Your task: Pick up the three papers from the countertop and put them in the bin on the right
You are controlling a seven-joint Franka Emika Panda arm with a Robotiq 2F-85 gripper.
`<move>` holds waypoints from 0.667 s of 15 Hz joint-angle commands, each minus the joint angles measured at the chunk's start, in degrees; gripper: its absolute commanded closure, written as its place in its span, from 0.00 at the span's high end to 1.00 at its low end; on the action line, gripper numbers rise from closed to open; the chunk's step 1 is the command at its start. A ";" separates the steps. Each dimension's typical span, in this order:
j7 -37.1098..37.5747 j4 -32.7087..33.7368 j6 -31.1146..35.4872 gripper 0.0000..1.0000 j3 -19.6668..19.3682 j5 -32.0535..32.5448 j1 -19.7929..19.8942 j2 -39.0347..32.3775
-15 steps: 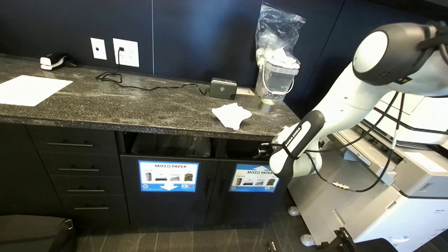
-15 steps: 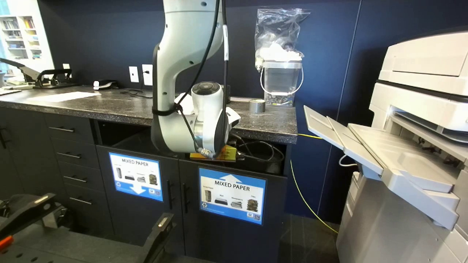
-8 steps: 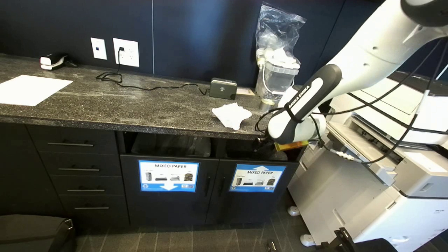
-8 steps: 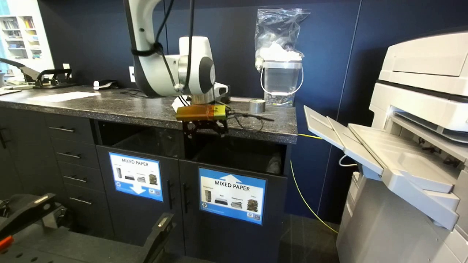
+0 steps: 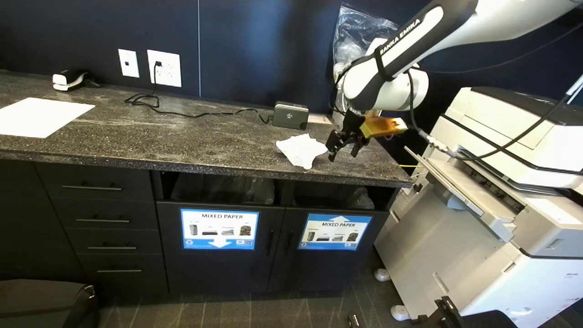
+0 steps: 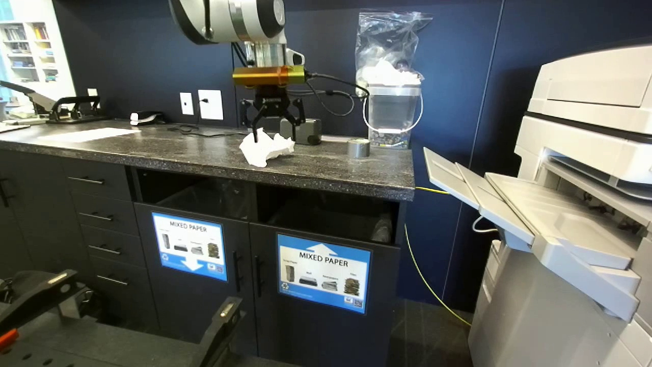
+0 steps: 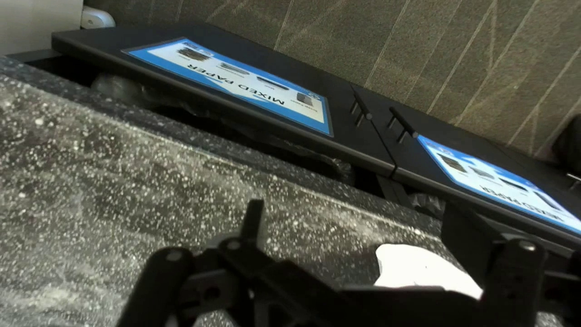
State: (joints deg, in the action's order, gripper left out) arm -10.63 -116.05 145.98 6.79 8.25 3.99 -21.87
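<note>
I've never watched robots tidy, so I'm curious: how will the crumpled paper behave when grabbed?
The crumpled paper looks thin, so it's probably light and easily nudged. Its creases suggest it would squash when squeezed. Raised folds may give the gripper something to pinch.

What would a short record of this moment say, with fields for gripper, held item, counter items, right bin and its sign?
Gripper: open, near crumpled paper; contact unclear
Held: nothing
On counter: crumpled paper, flat sheet, tape roll, box
Third paper: not made out
Right bin: opens under the counter; contents too dark to tell
Sign: MIXED PAPER, arrow up
</note>
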 commanded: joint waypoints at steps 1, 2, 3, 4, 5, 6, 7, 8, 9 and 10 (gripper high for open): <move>-2.29 5.99 -7.17 1.00 0.45 -4.52 -1.73 1.42; -1.61 7.16 -7.67 1.00 0.44 -5.21 -2.36 1.35; -2.43 8.06 -8.33 1.00 1.00 -6.77 -2.49 1.09; -1.73 8.59 -7.89 1.00 0.95 -7.35 -3.11 0.75; -1.84 8.88 -7.93 1.00 1.21 -8.25 -3.51 0.40; -1.51 8.74 -7.15 1.00 1.29 -8.51 -4.13 0.03; -1.33 8.56 -6.48 1.00 1.38 -8.86 -4.66 -0.19; -1.10 8.38 -5.90 1.00 1.44 -8.82 -5.33 -0.59; -0.91 8.28 -5.00 1.00 1.50 -8.51 -6.07 -1.14; -1.00 8.48 -4.33 1.00 1.59 -8.26 -6.59 -1.68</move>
State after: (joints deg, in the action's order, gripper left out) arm -11.42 -108.81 139.51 8.12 0.80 -1.11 -21.76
